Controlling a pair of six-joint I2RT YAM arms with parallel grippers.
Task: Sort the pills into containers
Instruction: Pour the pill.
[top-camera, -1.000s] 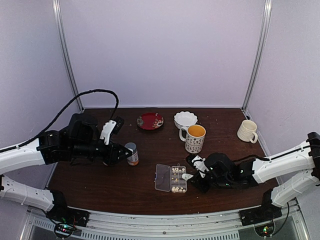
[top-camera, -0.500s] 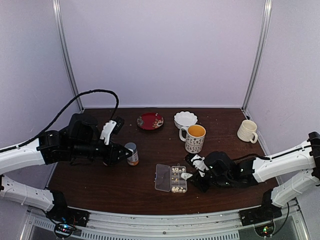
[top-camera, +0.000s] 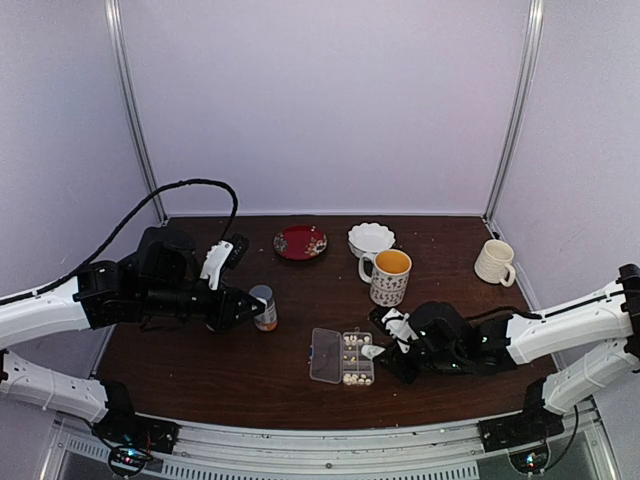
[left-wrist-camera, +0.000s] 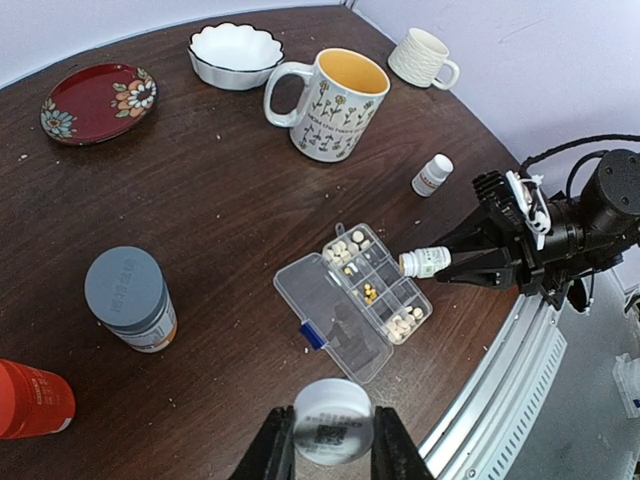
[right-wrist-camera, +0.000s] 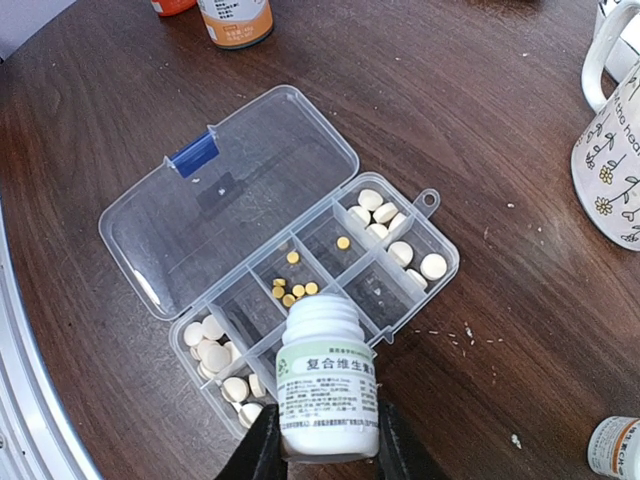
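Your right gripper (right-wrist-camera: 325, 442) pinches a white bottle (right-wrist-camera: 325, 375), its mouth at the open pill box (right-wrist-camera: 240, 180) whose cells (right-wrist-camera: 385, 285) hold the pills (right-wrist-camera: 385, 215), while your left gripper (left-wrist-camera: 333, 457) pinches a white cap (left-wrist-camera: 332, 420).

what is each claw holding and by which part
Left claw pinches a white cap across its rim. Right claw grips a small white bottle by its labelled body.

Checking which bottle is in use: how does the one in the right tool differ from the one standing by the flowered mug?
The held bottle is uncapped; the standing bottle is capped. The held bottle is tipped toward the pill box; the standing bottle is upright on the table. Both are white with labels.
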